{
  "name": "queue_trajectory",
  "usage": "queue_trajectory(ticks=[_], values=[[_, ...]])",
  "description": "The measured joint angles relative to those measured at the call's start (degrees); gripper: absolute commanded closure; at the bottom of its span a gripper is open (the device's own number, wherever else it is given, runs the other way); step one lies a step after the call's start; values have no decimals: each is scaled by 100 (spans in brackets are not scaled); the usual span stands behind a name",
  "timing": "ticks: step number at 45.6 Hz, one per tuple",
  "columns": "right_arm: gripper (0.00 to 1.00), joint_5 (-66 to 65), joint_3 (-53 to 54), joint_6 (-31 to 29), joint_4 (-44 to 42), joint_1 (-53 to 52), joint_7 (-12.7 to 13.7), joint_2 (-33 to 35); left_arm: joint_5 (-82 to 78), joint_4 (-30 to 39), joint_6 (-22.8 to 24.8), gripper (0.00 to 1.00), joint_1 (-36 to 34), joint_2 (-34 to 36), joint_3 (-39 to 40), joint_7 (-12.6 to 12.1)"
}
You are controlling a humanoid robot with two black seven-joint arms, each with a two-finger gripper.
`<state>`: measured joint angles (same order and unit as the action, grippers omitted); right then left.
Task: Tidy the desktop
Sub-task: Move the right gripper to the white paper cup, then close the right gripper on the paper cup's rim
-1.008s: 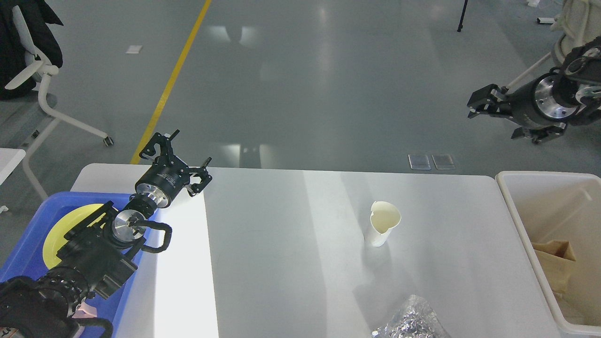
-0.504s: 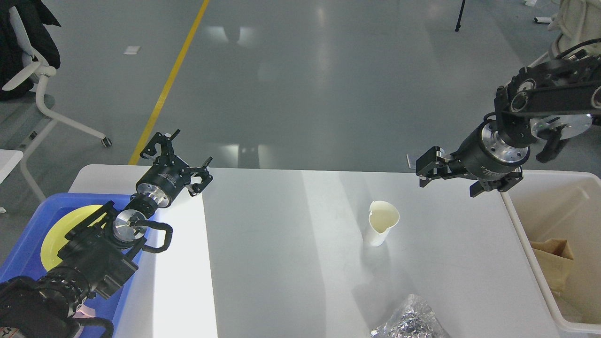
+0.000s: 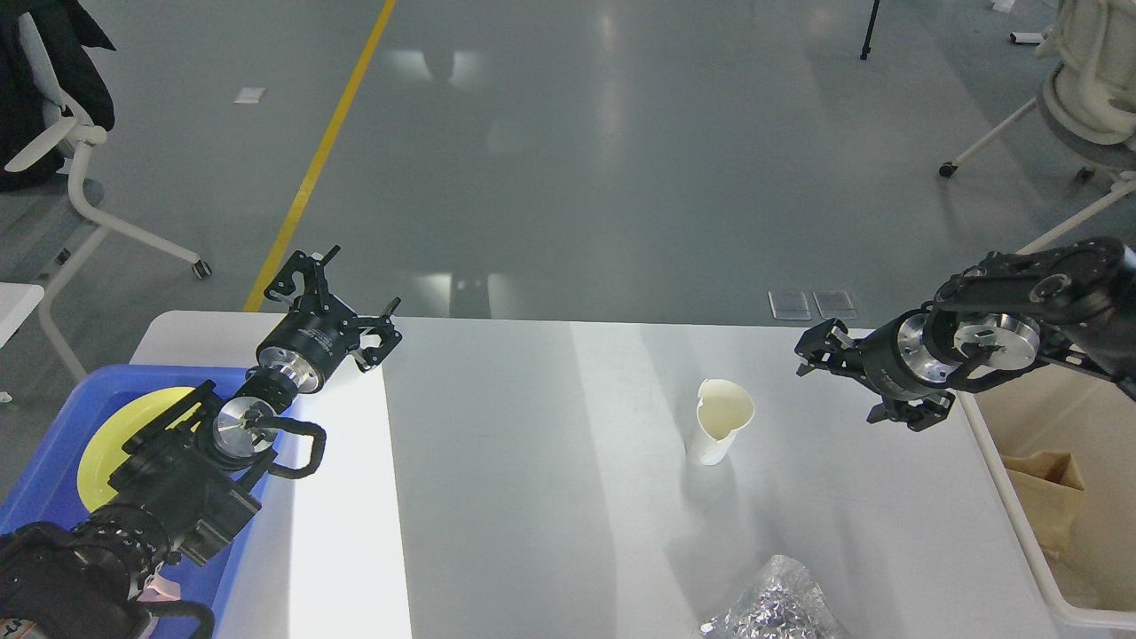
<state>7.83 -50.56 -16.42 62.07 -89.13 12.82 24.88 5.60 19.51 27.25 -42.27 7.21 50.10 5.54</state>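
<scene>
Paper, thin and dented: the cup [image 3: 723, 422] stands right of the desktop [image 3: 532, 497] centre, and your right gripper [image 3: 821, 355], fingers spread and empty, may tip it. Foil [image 3: 772, 603] lies at the near edge. Left gripper [image 3: 342, 297], spread, hangs over the far left corner.

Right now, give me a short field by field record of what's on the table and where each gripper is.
desktop: white, sunlit strip at left
paper cup: upright, rim dented, right of centre
foil wrapper: crumpled, near edge
blue tray: left end, holds yellow plate
cream bin: right end, brown paper bag inside
left gripper: open, empty, over far left corner
right gripper: right of the cup, apart from it; open
</scene>
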Motion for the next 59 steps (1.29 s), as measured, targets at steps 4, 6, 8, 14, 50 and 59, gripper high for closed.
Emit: queue_trajectory(ticks=[4,6,8,14,50,59], values=[[0,199,51,23,-159,142,0,-209,0,0,0,1,0,3,0,0],[0,239,70,32,-245,224,0,-328,0,0,0,1,0,3,0,0],[0,262,81,54,-327,315,0,-452,0,0,0,1,0,3,0,0],[0,356,172,212,-514,553,0,-782,0,0,0,1,-2,3,0,0],[64,382,386,1611,-591,1264,-8,-1395,0,0,0,1,-3,0,0,0],[100,377,389,1632,-590,1267,-8,-1377,3,0,0,1,-3,-1,0,0]])
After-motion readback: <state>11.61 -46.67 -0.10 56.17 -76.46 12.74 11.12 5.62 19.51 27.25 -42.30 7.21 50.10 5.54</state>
